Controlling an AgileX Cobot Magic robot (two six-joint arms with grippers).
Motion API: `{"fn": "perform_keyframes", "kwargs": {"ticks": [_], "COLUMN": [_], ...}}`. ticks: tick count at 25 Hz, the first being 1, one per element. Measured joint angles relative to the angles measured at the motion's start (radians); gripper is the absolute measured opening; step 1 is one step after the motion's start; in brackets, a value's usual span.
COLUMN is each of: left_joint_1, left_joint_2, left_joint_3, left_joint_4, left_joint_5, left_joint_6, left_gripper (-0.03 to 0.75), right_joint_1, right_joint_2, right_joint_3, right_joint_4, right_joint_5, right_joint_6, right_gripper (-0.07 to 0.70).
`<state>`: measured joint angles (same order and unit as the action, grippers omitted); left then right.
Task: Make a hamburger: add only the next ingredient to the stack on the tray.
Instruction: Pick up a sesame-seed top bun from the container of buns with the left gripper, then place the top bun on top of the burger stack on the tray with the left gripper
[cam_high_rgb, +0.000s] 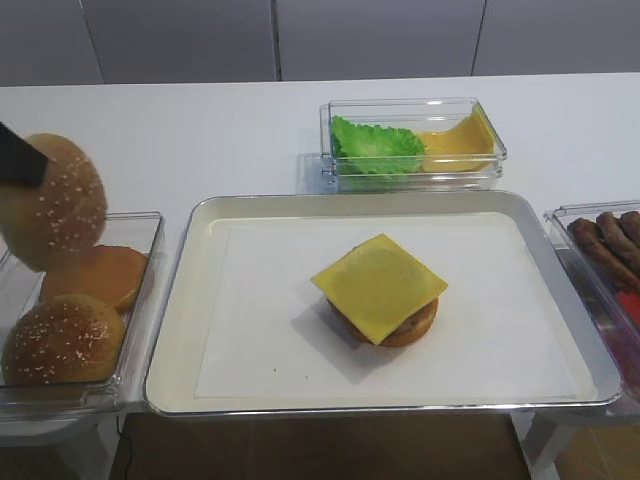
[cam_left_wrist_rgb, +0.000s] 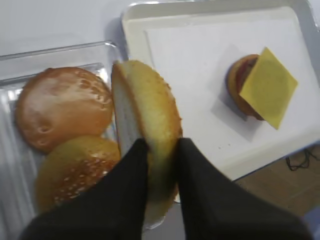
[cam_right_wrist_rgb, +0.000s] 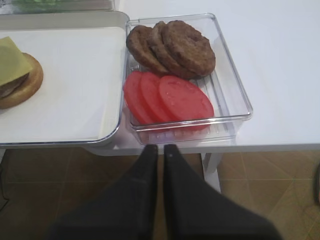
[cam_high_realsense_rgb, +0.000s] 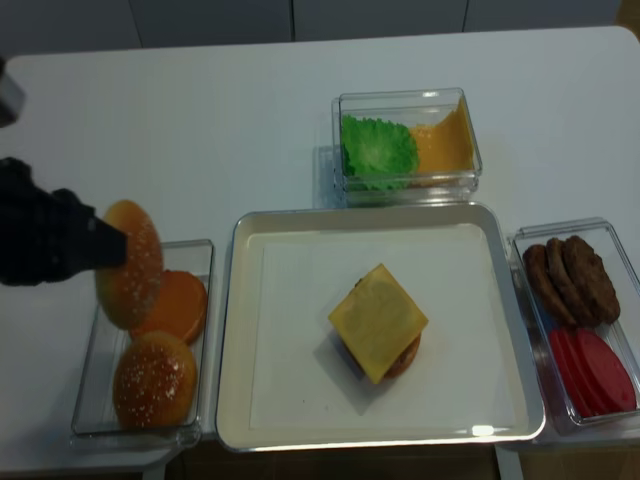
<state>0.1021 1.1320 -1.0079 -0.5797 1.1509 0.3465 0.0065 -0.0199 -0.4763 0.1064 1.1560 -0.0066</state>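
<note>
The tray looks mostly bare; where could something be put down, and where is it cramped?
The tray has bare white paper on every side of the cheese-topped stack, widest to its right. The table is open behind the tray, left of the lettuce box. The bun box and the patty and tomato box are packed.

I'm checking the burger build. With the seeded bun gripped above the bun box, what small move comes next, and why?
Probably carry the seeded bun top, pinched on edge in the left gripper, sideways toward the stack on the tray: the cheese is bare.
</note>
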Motion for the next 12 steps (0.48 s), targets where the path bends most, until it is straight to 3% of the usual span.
{"fn": "perform_keyframes", "kwargs": {"ticks": [6,12], "left_joint_1": [-0.236,-0.42], "left_joint_2": [0.0,0.088], "left_joint_3": [0.0,0.0], "left_joint_4": [-0.024,-0.036], "left_joint_5": [-0.106,-0.21], "left_joint_6": [-0.101,-0.166], "left_gripper": [0.132,0.127], "right_joint_1": [0.0,0.0], "right_joint_2": [0.0,0.0], "right_joint_3": [0.0,0.0], "right_joint_4": [0.0,0.0], "right_joint_5": [0.0,0.0], "right_joint_6": [0.0,0.0], "right_gripper": [0.027,0.027]}}
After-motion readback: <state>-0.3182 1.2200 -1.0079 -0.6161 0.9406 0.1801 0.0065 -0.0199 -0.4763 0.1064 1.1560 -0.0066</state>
